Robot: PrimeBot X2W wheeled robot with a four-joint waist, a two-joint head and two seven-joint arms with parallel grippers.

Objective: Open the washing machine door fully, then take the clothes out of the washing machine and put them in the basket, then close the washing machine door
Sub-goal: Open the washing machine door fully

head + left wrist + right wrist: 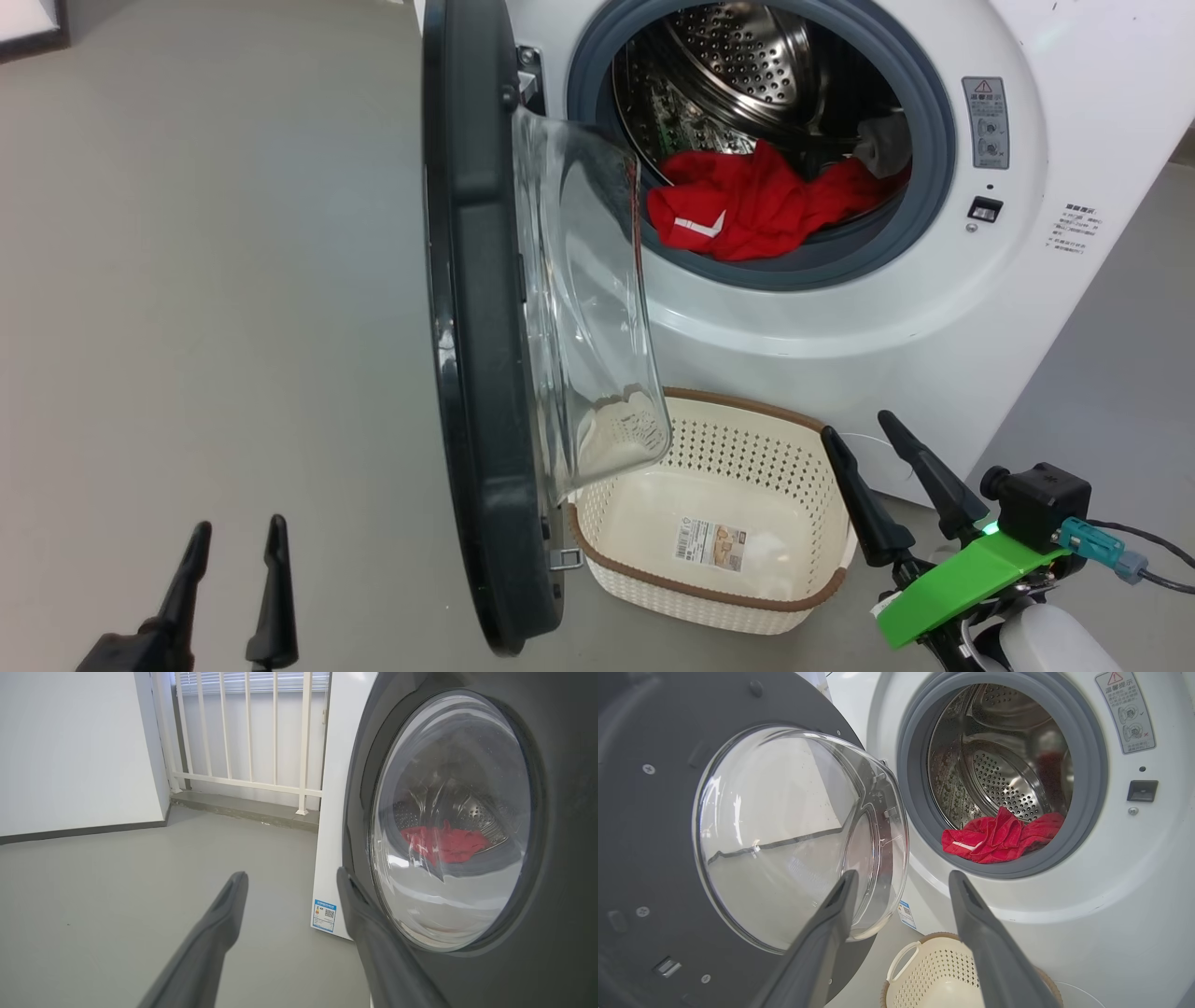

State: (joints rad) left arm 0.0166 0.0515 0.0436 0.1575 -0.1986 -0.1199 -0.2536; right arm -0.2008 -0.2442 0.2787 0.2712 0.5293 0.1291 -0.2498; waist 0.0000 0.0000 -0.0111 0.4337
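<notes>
My left gripper's (pixel 239 525) two fingers are spread wide with only air between them. They sit low at the near left, pointing up, on the outer side of the door (pixel 476 327). In the left wrist view one finger lines up with the door's black rim; I cannot tell whether it touches. My right gripper's (pixel 854 424) fingers are spread just as wide and grip nothing. They sit at the near right, just beside the basket's (pixel 747 446) right end, tips aimed toward the washer (pixel 840 317).

The door stands swung out to the left, nearly edge-on to my head camera, and its glass (pixel 588 308) bulges right, over the basket's far left corner. The clothes (pixel 747 210) lie bunched in the drum (pixel 747 56) at its front lip, spilling onto the grey ring (pixel 920 187). The basket stands on the floor (pixel 205 280) below the opening, against the washer's front, with a paper label (pixel 711 543) on its bare bottom.
</notes>
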